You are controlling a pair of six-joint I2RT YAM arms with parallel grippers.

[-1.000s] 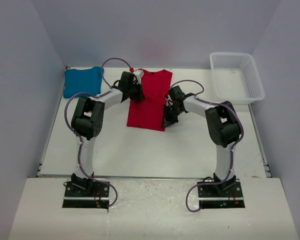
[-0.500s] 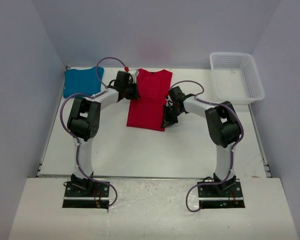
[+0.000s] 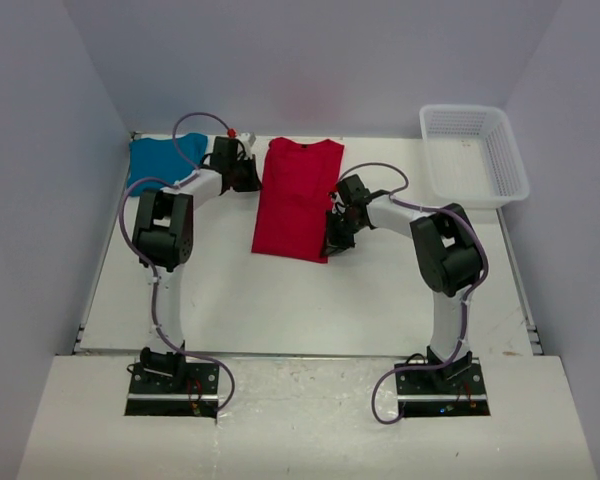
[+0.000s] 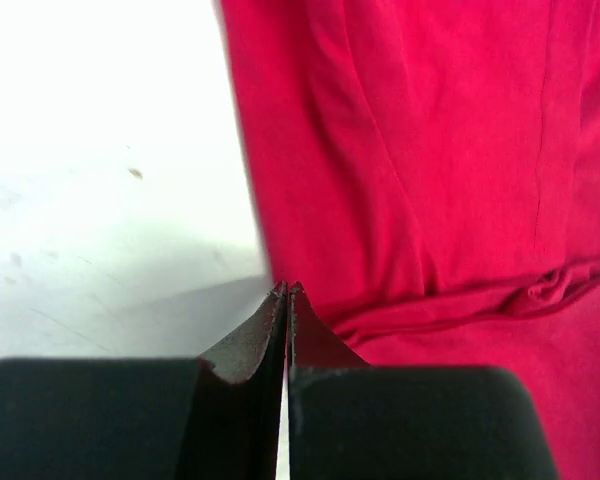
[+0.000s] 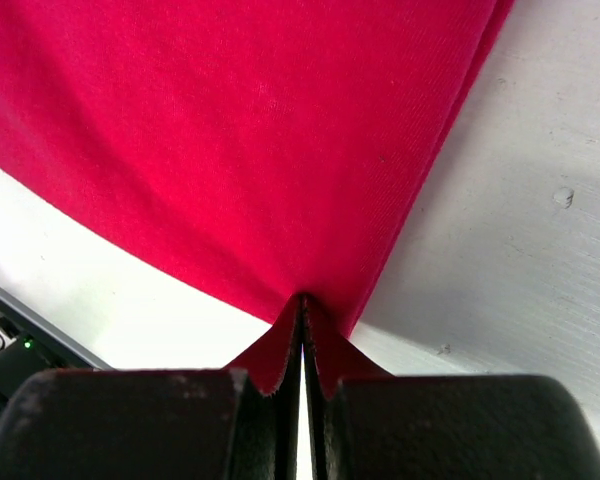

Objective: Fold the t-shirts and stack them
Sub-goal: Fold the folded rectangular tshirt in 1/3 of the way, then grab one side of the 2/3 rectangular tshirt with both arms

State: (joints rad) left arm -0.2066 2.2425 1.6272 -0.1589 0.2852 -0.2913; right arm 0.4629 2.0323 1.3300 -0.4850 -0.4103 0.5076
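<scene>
Pale lilac walls (image 3: 310, 60) are boxing in the white table (image 3: 280, 300) that I am working over with both arms stretched toward its far half.

The red t-shirt (image 3: 295, 200) is lying in the middle of that far half as a long, narrow shape running near to far, collar end at the far side. The white mesh basket (image 3: 470, 150) is sitting in the far right corner, well apart from the cloth. The teal-blue t-shirt (image 3: 155, 160) is lying flat in the far left corner.

I am pinching my right claw (image 5: 302, 300) on the red t-shirt's near right corner, and the cloth is tenting up to the tips. I am pressing my left claw (image 4: 285, 292) together at the shirt's far left edge, low over the table. I cannot tell whether any cloth is caught in it.
</scene>
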